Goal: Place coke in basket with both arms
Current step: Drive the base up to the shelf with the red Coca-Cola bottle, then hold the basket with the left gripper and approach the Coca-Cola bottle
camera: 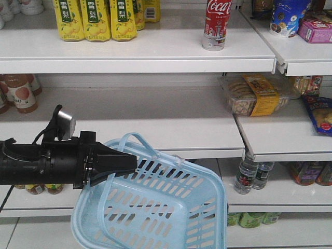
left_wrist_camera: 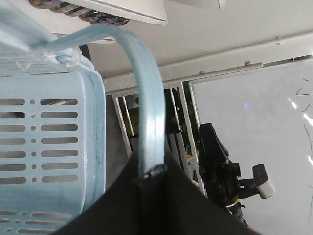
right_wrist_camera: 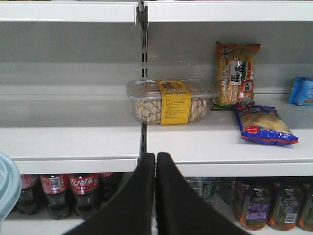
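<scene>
Sideways, my left gripper (camera: pixel 134 165) was stretched level, clamped on handle (left_wrist_camera: pixel 149 98) of basket (camera: pixel 171 207); basket tilted. Right gripper (right_wrist_camera: pixel 155 169) fingers pressed together, empty. Coke (camera: pixel 216 23) stood upright, top shelf (camera: pixel 129 49).

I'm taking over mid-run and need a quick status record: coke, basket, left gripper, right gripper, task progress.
coke: upright on top shelf, untouched
basket: hanging tilted below the left gripper, no can visible inside
left gripper: shut on one basket handle
right gripper: shut, empty, facing the shelf with the biscuit box
progress: coke not yet in basket
</scene>
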Controlling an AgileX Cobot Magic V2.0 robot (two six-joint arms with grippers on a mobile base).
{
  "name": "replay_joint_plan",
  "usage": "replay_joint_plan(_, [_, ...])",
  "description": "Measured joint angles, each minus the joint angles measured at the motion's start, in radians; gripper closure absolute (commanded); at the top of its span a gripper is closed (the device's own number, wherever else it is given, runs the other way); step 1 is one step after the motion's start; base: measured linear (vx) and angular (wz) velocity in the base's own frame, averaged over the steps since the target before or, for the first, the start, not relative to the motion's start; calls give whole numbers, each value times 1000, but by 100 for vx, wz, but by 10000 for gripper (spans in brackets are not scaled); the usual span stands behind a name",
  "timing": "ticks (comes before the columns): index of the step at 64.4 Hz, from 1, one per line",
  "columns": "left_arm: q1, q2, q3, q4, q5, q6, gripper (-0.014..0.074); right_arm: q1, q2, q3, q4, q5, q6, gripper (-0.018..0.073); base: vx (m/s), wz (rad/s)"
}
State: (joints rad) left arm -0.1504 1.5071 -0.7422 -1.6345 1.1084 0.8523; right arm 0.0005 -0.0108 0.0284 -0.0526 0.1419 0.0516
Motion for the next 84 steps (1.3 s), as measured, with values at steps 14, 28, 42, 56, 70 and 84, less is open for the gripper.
replay_joint_plan(14, [0, 0, 0, 0, 0, 0, 603, 0, 0, 0, 0, 0, 0, 568, 4, -2])
replay_joint_plan(28, [0, 0, 0, 0, 0, 0, 603, 0, 0, 0, 0, 0, 0, 568, 6, 4])
replay_joint_plan(42, [0, 0, 0, 0, 0, 0, 603, 0, 0, 0, 0, 0, 0, 568, 8, 3])
replay_joint_plan(56, [0, 0, 0, 0, 0, 0, 603, 0, 0, 0, 0, 0, 0, 568, 8, 1])
replay_joint_plan(70, [0, 0, 0, 0, 0, 0, 603, 0, 0, 0, 0, 0, 0, 568, 7, 0])
replay_joint_plan(84, [0, 0, 0, 0, 0, 0, 603, 0, 0, 0, 0, 0, 0, 568, 5, 0])
